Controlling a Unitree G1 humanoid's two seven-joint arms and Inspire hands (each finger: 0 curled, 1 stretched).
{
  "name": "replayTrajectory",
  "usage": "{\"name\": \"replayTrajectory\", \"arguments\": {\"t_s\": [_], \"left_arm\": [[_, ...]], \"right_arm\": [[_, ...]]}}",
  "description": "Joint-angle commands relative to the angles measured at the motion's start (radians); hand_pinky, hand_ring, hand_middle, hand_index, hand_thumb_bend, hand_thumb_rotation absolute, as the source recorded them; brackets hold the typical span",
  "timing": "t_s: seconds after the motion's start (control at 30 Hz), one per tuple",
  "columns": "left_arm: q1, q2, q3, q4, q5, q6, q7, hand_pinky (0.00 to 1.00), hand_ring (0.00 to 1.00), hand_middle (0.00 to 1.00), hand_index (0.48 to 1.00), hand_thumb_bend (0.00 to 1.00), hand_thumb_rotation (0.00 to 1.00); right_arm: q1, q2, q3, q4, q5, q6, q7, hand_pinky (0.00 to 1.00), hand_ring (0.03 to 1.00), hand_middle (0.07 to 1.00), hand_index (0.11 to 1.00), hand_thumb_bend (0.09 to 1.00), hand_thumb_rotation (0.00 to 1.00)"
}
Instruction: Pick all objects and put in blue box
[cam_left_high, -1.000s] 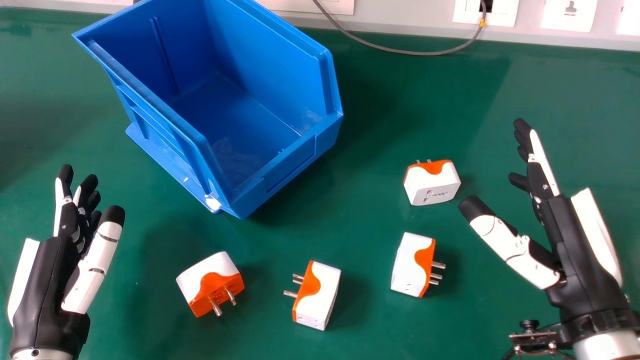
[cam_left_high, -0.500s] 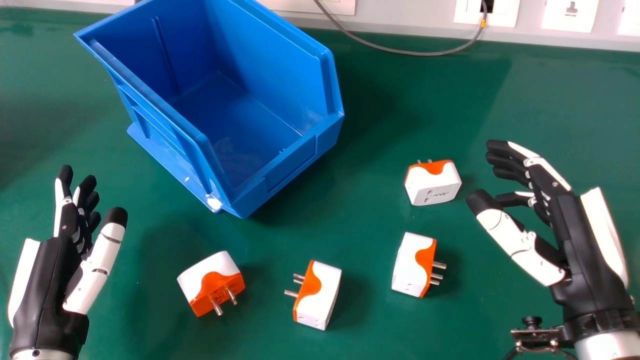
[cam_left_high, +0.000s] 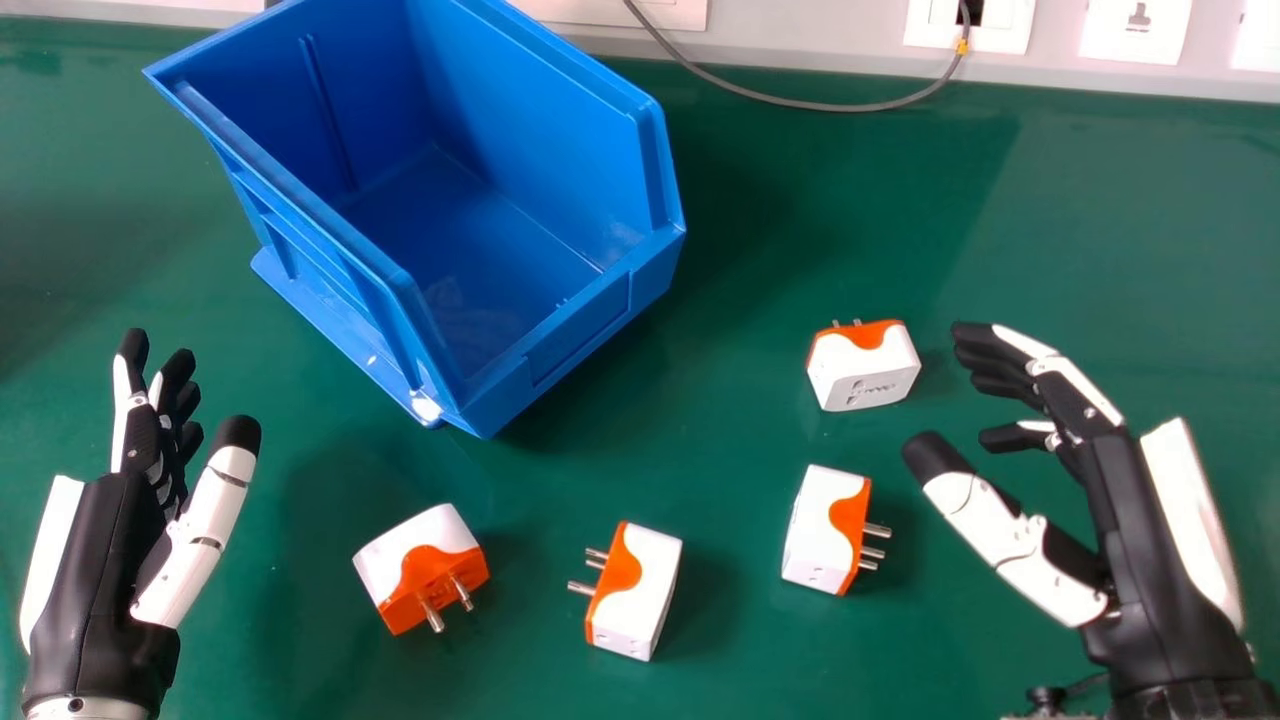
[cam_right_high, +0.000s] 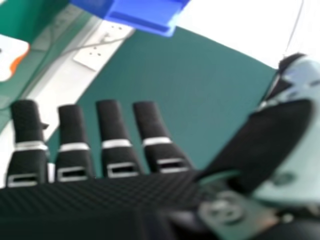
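Observation:
My right hand (cam_left_high: 1150, 530) is at the right of the head view, open and empty, its fingers slightly bent. In the right hand view the same hand (cam_right_high: 115, 195) has a plug adapter (cam_right_high: 10, 57) and part of the blue box (cam_right_high: 142, 15) beyond it. The left hand (cam_left_high: 90, 560) is open at the left edge. Four white-and-orange adapters lie apart on the table: one (cam_left_high: 865, 375) left of my right fingertips, one (cam_left_high: 820, 530) left of its thumb, one (cam_left_high: 645, 595) near the middle, one (cam_left_high: 410, 560) farther left. The blue box (cam_left_high: 580, 340) stands empty behind them.
A grey cable (cam_left_high: 800, 103) loops from a wall socket (cam_left_high: 970, 25) onto the green table (cam_left_high: 900, 200) at the back. More sockets (cam_left_high: 1137, 28) line the wall. A small clamp (cam_left_high: 1047, 700) shows beside the right wrist.
My right hand's straight fingers have bent inward, and the hand has come down a little toward the robot. The left thumb has swung slightly outward. Adapters and box have stayed in place.

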Motion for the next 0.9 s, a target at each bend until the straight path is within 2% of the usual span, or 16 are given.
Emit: {"name": "replayTrajectory", "arguments": {"t_s": [0.0, 0.23, 0.4, 0.53, 0.67, 0.87], "left_arm": [[0.003, 0.007, 0.002, -0.021, -0.012, -0.017, -0.003, 1.0, 1.0, 1.0, 1.0, 0.35, 0.66], [0.001, 0.006, 0.003, -0.018, -0.018, -0.025, -0.009, 1.0, 1.0, 1.0, 1.0, 0.36, 0.67], [0.002, 0.003, 0.002, -0.024, -0.021, -0.026, -0.009, 1.0, 1.0, 1.0, 1.0, 0.37, 0.68], [0.001, 0.004, 0.002, -0.024, -0.024, -0.023, -0.009, 1.0, 1.0, 1.0, 1.0, 0.38, 0.69], [0.001, 0.004, 0.002, -0.028, -0.033, -0.021, -0.017, 1.0, 1.0, 1.0, 1.0, 0.39, 0.7], [-0.003, 0.005, 0.004, -0.025, -0.034, -0.019, -0.018, 1.0, 1.0, 1.0, 1.0, 0.4, 0.71]], "right_arm": [[0.01, -0.018, 0.0, -0.026, -0.022, -0.034, -0.021, 0.65, 0.795, 0.799, 0.791, 0.437, 0.71], [0.025, -0.044, 0.008, -0.008, -0.083, -0.084, -0.037, 0.67, 0.809, 0.815, 0.804, 0.53, 0.73], [0.015, -0.068, 0.014, 0.025, -0.083, -0.109, -0.028, 0.67, 0.815, 0.821, 0.811, 0.576, 0.71], [0.01, -0.086, 0.023, 0.029, -0.081, -0.092, -0.002, 0.67, 0.818, 0.825, 0.814, 0.622, 0.67], [0.009, -0.096, 0.027, 0.018, -0.084, -0.058, 0.025, 0.68, 0.823, 0.833, 0.82, 0.674, 0.62], [0.002, -0.107, 0.038, -0.012, -0.128, 0.009, 0.049, 0.68, 0.827, 0.844, 0.829, 0.734, 0.57]]}}
